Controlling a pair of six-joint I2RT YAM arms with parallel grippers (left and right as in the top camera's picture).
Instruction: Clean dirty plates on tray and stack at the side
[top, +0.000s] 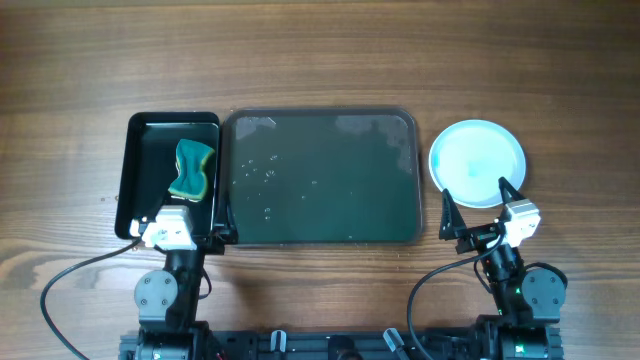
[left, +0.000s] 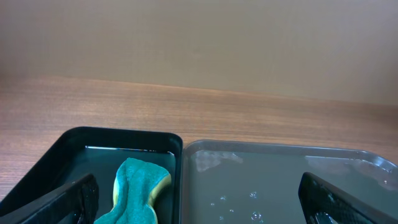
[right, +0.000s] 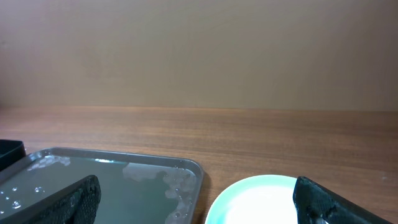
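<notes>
Brown wood-grain tabletop (top: 320, 60) is seen from above, with a plain beige wall behind it in both wrist views. At centre the large dark tray (top: 320, 235) is laid flat; its floor is covered by a film of water dotted with small bubbles. Touching its left edge, a narrower black tray (top: 128, 180) is set, also wet, and a teal sponge (top: 192, 168) with a yellow edge is lain in it.

To the right of the large tray, apart from it, a pale plate (top: 478, 150) is placed on the bare wood. Only one round outline is made out; whether others are under it cannot be told.

Left gripper (left: 199, 196) is held released, jaws spread wide over the seam between the two trays. Right gripper (top: 474, 190) is likewise spread wide, nothing grasped, its fingertips poised over the plate's near rim.
</notes>
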